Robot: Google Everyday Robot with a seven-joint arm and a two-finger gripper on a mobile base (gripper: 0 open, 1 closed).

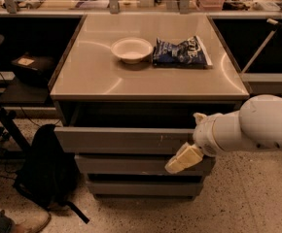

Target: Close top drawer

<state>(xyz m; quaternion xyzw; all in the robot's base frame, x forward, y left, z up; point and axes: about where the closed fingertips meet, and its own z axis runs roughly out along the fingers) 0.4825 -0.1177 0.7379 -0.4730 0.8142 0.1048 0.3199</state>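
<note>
The top drawer (121, 140) stands pulled out from under the tabletop (92, 79), a dark gap showing above its grey front; it lies at 6 o'clock from the white bowl (131, 49) and the blue chip bag (181, 52); the task is therefore not yet done. The gripper (184, 158) sits at the 3 o'clock end of that front, low against its bottom edge and overlapping the second drawer front (126, 165), its tip pointing toward 8 o'clock; it is spread open, but whether it touches the metal cannot be told. The step in hand looks like setting up the push; the next move likely calls for firm contact on the front and a straight shove toward 12 o'clock, since pressing so far off centre could skew the drawer on its runners.
</note>
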